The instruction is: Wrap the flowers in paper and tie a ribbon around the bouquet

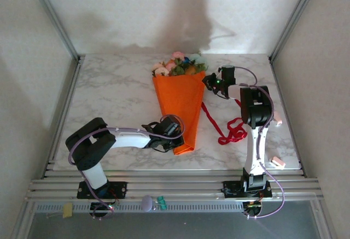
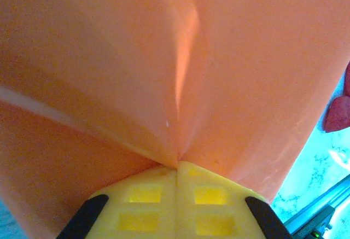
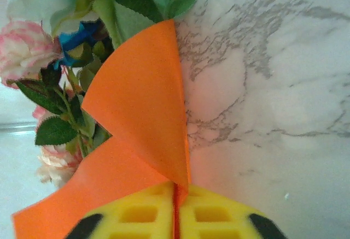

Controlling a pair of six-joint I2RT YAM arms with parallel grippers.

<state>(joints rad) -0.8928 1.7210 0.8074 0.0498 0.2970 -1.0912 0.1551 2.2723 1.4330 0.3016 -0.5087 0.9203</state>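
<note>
Two grippers are seen clamped on the orange paper (image 1: 186,124), which is wrapped as a cone round the flowers (image 1: 178,64). The bouquet (image 1: 178,94) is laid along the middle of the table (image 1: 109,97), wide end away from the arm bases. The left gripper (image 1: 176,136) is closed tight at the narrow near end. In the left wrist view its yellow pads (image 2: 142,206) are met with no gap, and the paper's creases are drawn into the seam between them. The right gripper (image 1: 210,80) is closed on the upper right corner of the wrap, and a thin orange edge is caught between its pads (image 3: 136,217) in the right wrist view.

The stems are hidden inside the cone, and its tip is partly covered by the left wrist in the top view. From above the flower heads are small and blurred. In the right wrist view pink blooms, a blue one and green leaves can be made out, cut off at the frame's edge. The red ribbon (image 1: 231,129) is laid loose on the table right of the cone, partly hidden behind the right arm. Whether it is touching the paper cannot be told. A small pale pink item (image 1: 278,162) near the right front corner cannot be identified.

The table is white marble with grey veins, bounded by aluminium rails (image 1: 164,184) and plain white walls (image 1: 136,9).
</note>
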